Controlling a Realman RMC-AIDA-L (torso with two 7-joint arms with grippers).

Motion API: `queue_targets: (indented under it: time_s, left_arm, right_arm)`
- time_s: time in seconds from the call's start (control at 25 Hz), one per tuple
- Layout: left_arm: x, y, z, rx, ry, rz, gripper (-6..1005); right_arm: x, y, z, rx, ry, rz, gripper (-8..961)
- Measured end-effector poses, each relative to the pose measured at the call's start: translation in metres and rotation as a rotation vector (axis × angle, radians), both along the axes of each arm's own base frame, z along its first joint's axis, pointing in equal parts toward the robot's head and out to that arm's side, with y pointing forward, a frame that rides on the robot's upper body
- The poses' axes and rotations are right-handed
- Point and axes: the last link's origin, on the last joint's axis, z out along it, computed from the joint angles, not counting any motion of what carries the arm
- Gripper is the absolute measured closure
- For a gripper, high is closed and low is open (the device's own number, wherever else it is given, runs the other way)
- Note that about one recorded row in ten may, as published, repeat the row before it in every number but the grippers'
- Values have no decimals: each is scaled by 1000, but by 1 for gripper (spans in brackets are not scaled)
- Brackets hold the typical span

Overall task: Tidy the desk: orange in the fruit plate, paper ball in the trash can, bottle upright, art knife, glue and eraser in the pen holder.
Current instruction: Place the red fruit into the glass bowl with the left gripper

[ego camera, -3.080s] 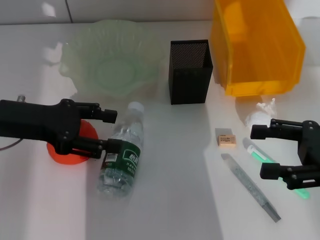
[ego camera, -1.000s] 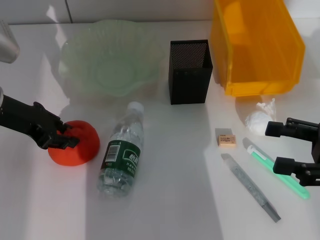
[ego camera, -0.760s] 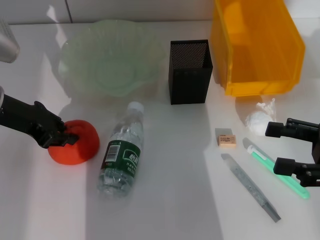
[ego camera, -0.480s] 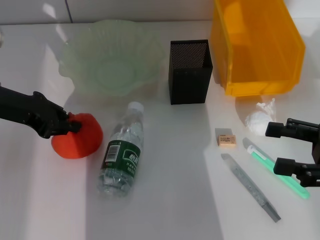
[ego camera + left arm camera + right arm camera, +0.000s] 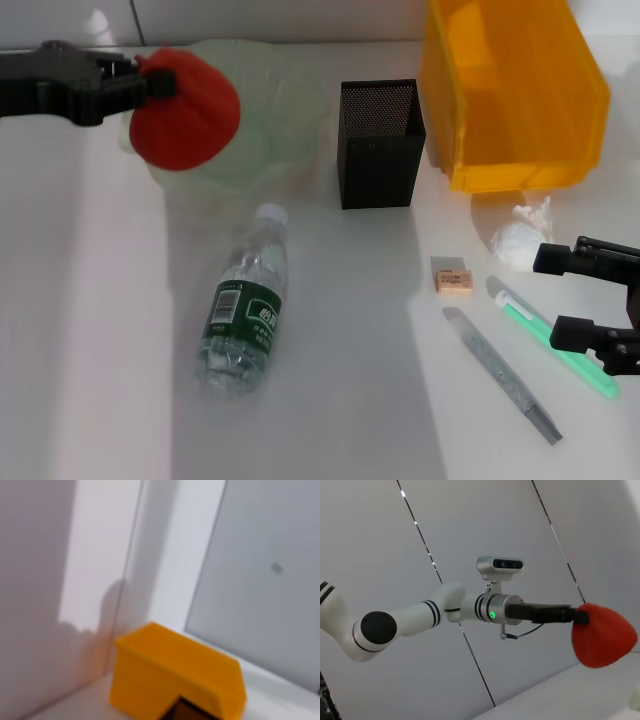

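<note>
Orange (image 5: 185, 105) held up high in the left gripper (image 5: 150, 82), off the desk (image 5: 350, 400), so as to clear the wavy rim of the green fruit plate (image 5: 270, 150) before going in. Fingers pinched on the orange's side. Left arm stretched out flat, reaching over the plate's near edge. Probably next: a bit further in, then down, then let go.

Right gripper (image 5: 600, 300) parked well above the green glue stick (image 5: 550, 335), fingers wide, holding nothing. Close by: paper ball (image 5: 515, 240), eraser (image 5: 452, 275), art knife (image 5: 500, 372). Bottle (image 5: 243, 315) lying on its side. Black pen holder (image 5: 378, 145) and yellow trash can (image 5: 510, 90) waiting at the back.
</note>
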Motion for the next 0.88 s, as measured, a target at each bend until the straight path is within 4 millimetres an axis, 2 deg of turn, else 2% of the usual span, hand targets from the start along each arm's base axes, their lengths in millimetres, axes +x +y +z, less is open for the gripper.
queue_targets:
  time_s: [0.2, 0.28, 0.32, 0.36, 0.4, 0.52, 0.8, 0.88]
  left_arm:
    - [11, 33, -15, 157, -51, 72, 833]
    - [11, 33, -15, 157, -51, 72, 833]
    - [12, 43, -20, 202, -42, 103, 833]
    - [12, 43, -20, 202, -42, 103, 833]
    - [14, 61, -37, 238, 14, 169, 833]
    - [11, 69, -44, 265, 39, 227, 833]
    - [7, 70, -48, 279, 7, 257, 780]
    - [6, 70, -47, 281, -2, 261, 701]
  right_arm:
    - [0, -1, -2, -3, 9, -2, 121]
    - [-1, -2, -3, -5, 14, -2, 121]
    - [-1, -2, -4, -6, 17, -2, 121]
    - [-2, -3, -4, -6, 20, -2, 121]
    - [-2, -3, -5, -8, 23, -1, 121]
    - [-3, -5, -6, -12, 33, 2, 121]
    - [-4, -10, -8, -23, 51, 6, 121]
    - [-4, -10, -7, -22, 53, 7, 121]
